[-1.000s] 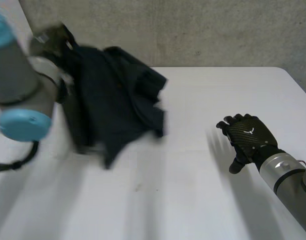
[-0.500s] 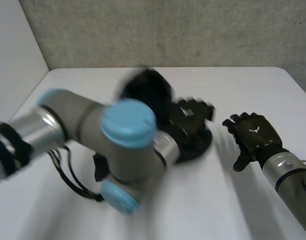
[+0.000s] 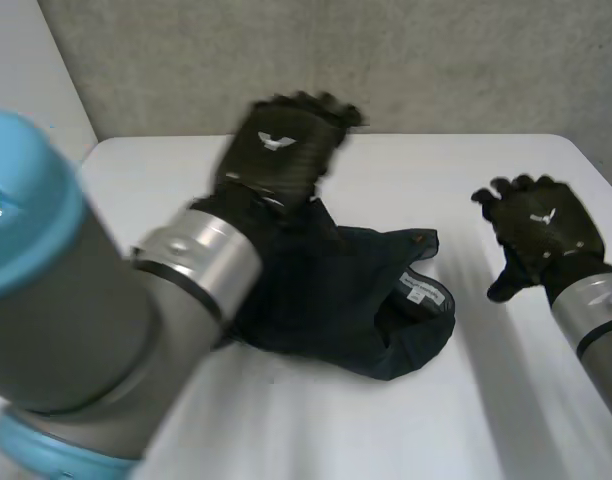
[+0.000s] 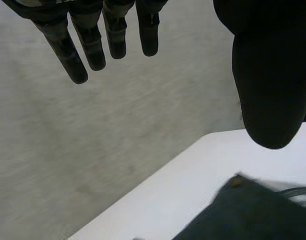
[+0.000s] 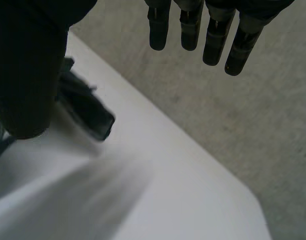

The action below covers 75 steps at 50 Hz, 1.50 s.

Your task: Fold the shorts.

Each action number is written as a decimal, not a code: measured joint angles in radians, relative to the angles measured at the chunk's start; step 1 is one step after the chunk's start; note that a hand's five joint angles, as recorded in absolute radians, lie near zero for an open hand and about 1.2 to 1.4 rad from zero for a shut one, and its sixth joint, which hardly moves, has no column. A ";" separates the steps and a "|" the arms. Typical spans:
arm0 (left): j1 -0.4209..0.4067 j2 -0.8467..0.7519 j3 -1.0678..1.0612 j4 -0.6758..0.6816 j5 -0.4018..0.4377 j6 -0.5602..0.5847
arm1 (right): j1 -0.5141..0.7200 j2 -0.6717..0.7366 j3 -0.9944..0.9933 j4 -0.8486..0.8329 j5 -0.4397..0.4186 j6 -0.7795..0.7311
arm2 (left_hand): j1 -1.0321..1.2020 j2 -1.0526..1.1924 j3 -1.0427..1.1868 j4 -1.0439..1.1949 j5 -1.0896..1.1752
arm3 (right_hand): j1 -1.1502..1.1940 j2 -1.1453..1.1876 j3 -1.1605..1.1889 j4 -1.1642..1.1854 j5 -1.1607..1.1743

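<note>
Our left robot hand [image 3: 276,150] hovered, fingers straight, over the crumpled dark shorts [image 3: 336,295] lying on the white tabletop [image 3: 386,430]; our right robot hand [image 3: 541,225] hung beside them, fingers relaxed, holding nothing.

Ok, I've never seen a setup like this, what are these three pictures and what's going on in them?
It is a two-armed robot at a white table. One picture looks down from a camera between its grey arms; the other two come from cameras on each wrist, looking along that hand's palm. Crumpled dark navy cloth shorts lie on the table. The black left hand is raised over them, open. The black right hand is open too, off to their side, not touching. Nothing is held.
</note>
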 measured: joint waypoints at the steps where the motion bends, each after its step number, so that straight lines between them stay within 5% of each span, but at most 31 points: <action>1: 0.026 0.016 -0.015 -0.006 -0.002 -0.005 | 0.004 -0.020 -0.010 0.023 -0.001 0.000 | 0.000 0.000 0.000 0.000 0.000 | 0.000 0.000 0.000 0.000 0.000; 13: 0.288 0.036 -0.185 -0.152 -0.029 -0.094 | 0.197 -0.093 -0.233 0.383 -0.005 0.038 | 0.000 0.000 0.000 0.000 0.000 | 0.000 0.000 0.000 0.000 0.000; 20: 0.362 -0.088 -0.253 -0.128 -0.015 -0.098 | 0.451 0.105 -0.368 0.426 0.084 0.047 | 0.000 0.000 0.000 0.000 0.000 | 0.000 0.000 0.000 0.000 0.000; 29: 0.367 -0.254 -0.217 -0.091 0.010 -0.092 | 0.554 0.325 -0.430 0.401 0.210 0.029 | 0.004 0.016 0.003 0.006 0.020 | 0.001 0.001 0.001 0.000 0.001; 32: 0.363 -0.330 -0.170 -0.085 0.011 -0.091 | 0.586 0.410 -0.455 0.344 0.286 -0.024 | 0.379 0.352 0.346 0.349 0.357 | 0.116 0.140 0.156 0.129 0.128; 35: 0.359 -0.376 -0.130 -0.087 0.010 -0.091 | 0.604 0.460 -0.473 0.268 0.351 -0.111 | 0.715 0.735 0.726 0.713 0.710 | 0.687 0.800 0.794 0.768 0.736; 39: 0.356 -0.380 -0.099 -0.091 0.011 -0.090 | 0.607 0.460 -0.483 0.200 0.385 -0.209 | 0.814 0.927 0.907 0.926 0.895 | 0.782 0.949 0.943 0.941 0.899; 50: 0.347 -0.068 -0.066 -0.101 0.020 -0.062 | 0.496 0.263 -0.559 0.176 0.383 -0.309 | 0.814 0.930 0.915 0.930 0.895 | 0.782 0.949 0.953 0.945 0.899; 55: 0.346 0.217 -0.018 -0.120 0.025 0.075 | 0.407 0.085 -0.734 0.343 0.320 -0.325 | 0.814 0.932 0.919 0.934 0.895 | 0.786 0.949 0.953 0.953 0.900; 61: 0.330 0.346 0.048 -0.150 0.045 0.188 | 0.370 0.043 -0.887 0.525 0.277 -0.327 | 0.814 0.933 0.919 0.935 0.895 | 0.786 0.949 0.953 0.953 0.899; 67: 0.315 0.325 0.089 -0.175 0.060 0.218 | 0.350 0.077 -0.944 0.606 0.262 -0.325 | 0.814 0.934 0.920 0.935 0.895 | 0.786 0.949 0.953 0.953 0.899; 75: 0.312 0.071 0.117 -0.180 0.060 0.228 | 0.320 0.268 -0.923 0.605 0.247 -0.318 | 0.814 0.934 0.920 0.935 0.895 | 0.786 0.949 0.953 0.953 0.899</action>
